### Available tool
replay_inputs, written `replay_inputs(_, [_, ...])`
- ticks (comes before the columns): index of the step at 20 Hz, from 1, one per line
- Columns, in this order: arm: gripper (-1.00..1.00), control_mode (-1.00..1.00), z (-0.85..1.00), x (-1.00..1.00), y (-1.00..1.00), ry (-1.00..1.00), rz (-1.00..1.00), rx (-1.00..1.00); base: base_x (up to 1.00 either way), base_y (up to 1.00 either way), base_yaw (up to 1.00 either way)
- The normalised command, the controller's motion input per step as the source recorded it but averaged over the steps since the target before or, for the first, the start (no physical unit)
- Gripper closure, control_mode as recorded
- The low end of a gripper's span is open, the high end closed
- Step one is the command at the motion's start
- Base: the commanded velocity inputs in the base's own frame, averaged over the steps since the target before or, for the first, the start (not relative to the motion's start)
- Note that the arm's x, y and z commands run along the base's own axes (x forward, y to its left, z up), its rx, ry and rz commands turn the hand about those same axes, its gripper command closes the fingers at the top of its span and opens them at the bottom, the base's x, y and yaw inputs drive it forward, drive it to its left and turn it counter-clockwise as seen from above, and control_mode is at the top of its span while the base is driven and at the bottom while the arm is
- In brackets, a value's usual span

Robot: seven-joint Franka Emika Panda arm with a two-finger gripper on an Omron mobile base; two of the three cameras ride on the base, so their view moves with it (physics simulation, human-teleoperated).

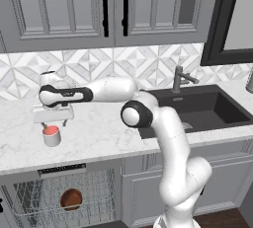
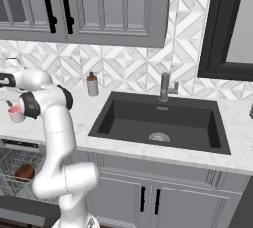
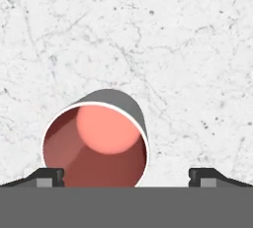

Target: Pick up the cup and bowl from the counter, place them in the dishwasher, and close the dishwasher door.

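Observation:
The cup (image 1: pixel 51 135) stands upright on the white marble counter (image 1: pixel 99 133), grey outside and salmon-red inside. My gripper (image 1: pixel 53 122) hangs just above it, pointing down, jaws wide open and holding nothing. In the hand view the cup (image 3: pixel 96 140) sits with its left rim under the left fingertip, closer to that one than to the right; my gripper (image 3: pixel 126 177) is open. The reddish-brown bowl (image 1: pixel 71 199) lies in the wire rack (image 1: pixel 29 197) of the open dishwasher (image 1: pixel 62 171) below the counter. The right base view shows the cup (image 2: pixel 15 113) and the bowl (image 2: pixel 23 172) too. The dishwasher door is partly in view.
A dark sink (image 1: pixel 197 108) with a faucet (image 1: pixel 179 79) is set into the counter to the right. A soap dispenser (image 2: pixel 92 84) stands by the backsplash left of the sink. Grey wall cabinets (image 1: pixel 64 10) hang above the arm.

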Motion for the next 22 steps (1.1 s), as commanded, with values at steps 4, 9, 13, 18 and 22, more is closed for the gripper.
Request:
replay_inputs(4, [-1.0, -1.0, -0.23, 0.17, 0.03, -0.04, 0.0, 0.0, 0.0, 0.0, 0.0])
replay_inputs(9, [-1.0, -1.0, 0.01, -0.14, -0.34, -0.05, -0.01, 0.05, 0.0, 0.0, 0.0])
replay_inputs(13, [-1.0, -1.0, 0.0, -0.35, -0.22, -0.09, 0.0, 0.08, 0.0, 0.0, 0.0])
replay_inputs(18, [-1.0, -1.0, -0.19, -0.03, 0.03, -0.12, 0.0, 0.0, 0.0, 0.0, 0.0])
replay_inputs(22, [-1.0, -1.0, -0.36, 0.0, -0.01, -0.08, -0.01, 0.0, 0.0, 0.0, 0.0])
